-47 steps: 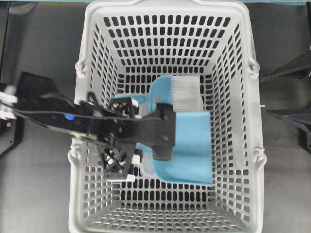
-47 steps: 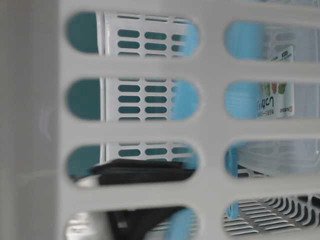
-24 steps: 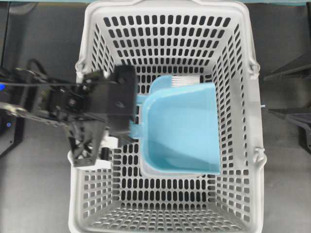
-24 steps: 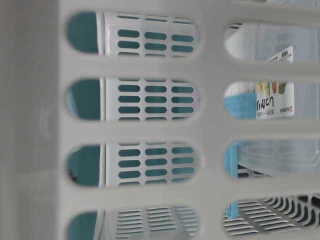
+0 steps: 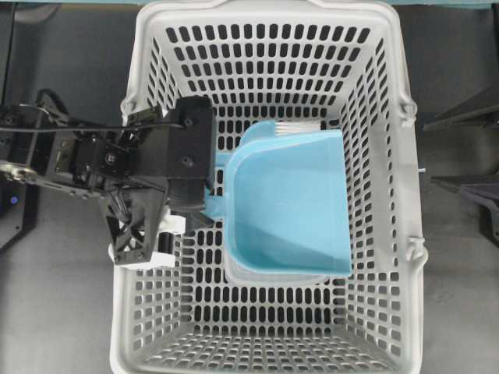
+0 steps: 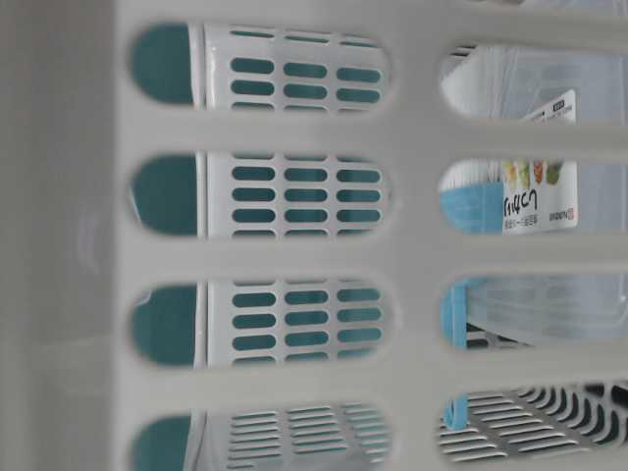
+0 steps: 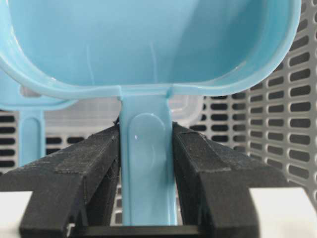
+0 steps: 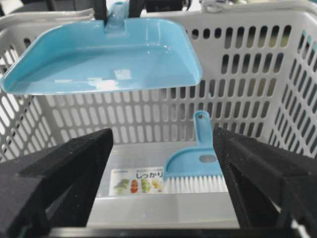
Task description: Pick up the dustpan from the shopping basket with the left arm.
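Dustpan (image 5: 290, 204) slightly higher than before

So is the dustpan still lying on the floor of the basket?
No, the dustpan hangs clear above the basket floor, held by its handle in the left pincer, with the brush left below.

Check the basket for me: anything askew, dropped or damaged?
Nothing stands out. The dustpan hangs level above the shopping basket floor, its handle clamped squarely in the left gripper. The hand brush lies flat on a clear lidded container below. No cracks or spills visible.
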